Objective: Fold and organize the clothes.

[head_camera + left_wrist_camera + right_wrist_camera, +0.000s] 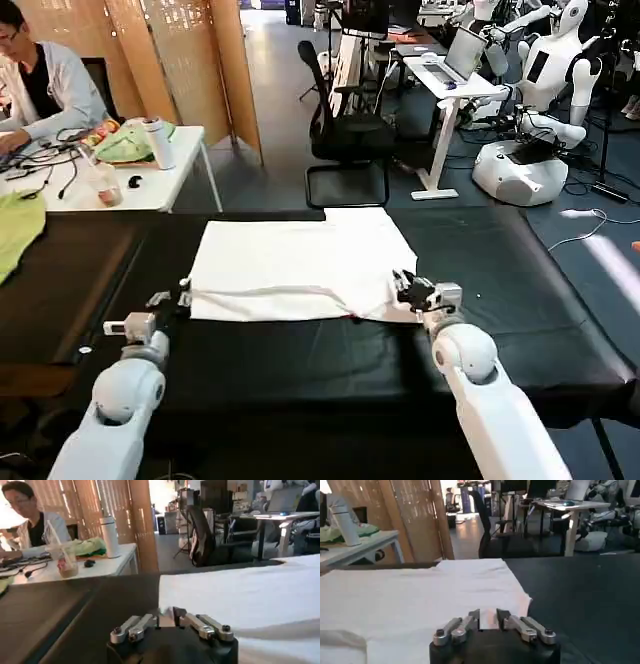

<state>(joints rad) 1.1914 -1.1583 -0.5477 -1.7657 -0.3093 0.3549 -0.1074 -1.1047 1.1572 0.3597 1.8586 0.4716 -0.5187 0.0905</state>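
Note:
The white T-shirt (300,255) lies spread plain side up on the black table (540,300), with a raised crease running along its near edge. My left gripper (183,295) sits at the shirt's near left corner, open at the shirt's edge. In the left wrist view no white cloth shows pinched between the left gripper's (167,616) fingers. My right gripper (405,288) is at the near right corner, likewise open at the edge. In the right wrist view the shirt (420,595) stretches away from the right gripper (488,616).
A lime-green cloth (15,230) hangs over the table's far left side. Behind stands a white desk (150,185) with a bottle (160,142) and a cup. An office chair (345,135) is beyond the table's far edge. Bare black surface flanks the shirt.

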